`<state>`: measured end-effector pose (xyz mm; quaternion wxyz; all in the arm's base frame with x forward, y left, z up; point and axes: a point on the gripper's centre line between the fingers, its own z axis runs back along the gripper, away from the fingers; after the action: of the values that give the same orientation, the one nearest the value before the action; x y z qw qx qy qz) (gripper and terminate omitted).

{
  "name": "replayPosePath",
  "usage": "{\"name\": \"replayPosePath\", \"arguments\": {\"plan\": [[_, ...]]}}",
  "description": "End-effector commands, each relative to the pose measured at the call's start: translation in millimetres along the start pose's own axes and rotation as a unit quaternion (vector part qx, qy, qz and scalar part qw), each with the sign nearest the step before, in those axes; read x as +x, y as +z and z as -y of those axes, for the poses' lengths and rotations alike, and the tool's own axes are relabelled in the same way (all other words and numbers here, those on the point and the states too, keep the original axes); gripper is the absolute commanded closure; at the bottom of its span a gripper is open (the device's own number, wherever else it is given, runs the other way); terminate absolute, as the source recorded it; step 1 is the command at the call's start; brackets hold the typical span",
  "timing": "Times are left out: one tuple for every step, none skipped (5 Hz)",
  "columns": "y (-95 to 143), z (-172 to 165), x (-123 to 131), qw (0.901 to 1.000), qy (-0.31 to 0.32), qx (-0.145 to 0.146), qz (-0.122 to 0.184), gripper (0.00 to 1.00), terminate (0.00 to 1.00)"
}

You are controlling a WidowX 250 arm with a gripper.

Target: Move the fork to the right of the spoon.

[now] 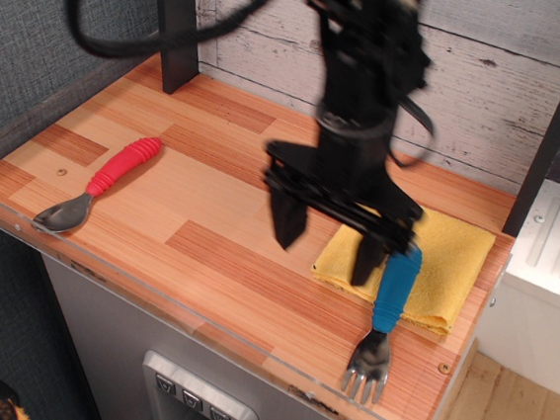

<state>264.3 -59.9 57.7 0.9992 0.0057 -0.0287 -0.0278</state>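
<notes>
The wooden table (211, 203) is the biggest thing here. Above it hangs the black gripper (325, 241), blurry, with its two fingers spread wide apart and nothing between them. A yellow cloth (455, 252) lies on the right side. The fork (387, 305) rests with its blue handle on the cloth and its prongs near the front edge. The spoon (104, 181), red-handled, lies far off on the left.

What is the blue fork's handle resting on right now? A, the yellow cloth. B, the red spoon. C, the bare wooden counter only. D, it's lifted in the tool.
A: the fork lies with its blue handle on the yellow cloth, its tines out on the counter, while the open tool hovers beside it.
</notes>
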Motion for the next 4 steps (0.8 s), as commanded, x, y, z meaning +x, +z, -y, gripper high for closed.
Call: {"name": "replayPosePath", "arguments": {"plan": [[-15, 27, -2, 0.9995, -0.029, 0.010, -0.010, 0.00, 0.00], [-24, 30, -3, 0.9997, -0.013, 0.019, 0.001, 0.00, 0.00], [-29, 33, -1, 0.9997, -0.005, 0.014, 0.017, 0.00, 0.00], [-35, 33, 1, 0.9998, 0.009, 0.006, 0.017, 0.00, 0.00]]}}
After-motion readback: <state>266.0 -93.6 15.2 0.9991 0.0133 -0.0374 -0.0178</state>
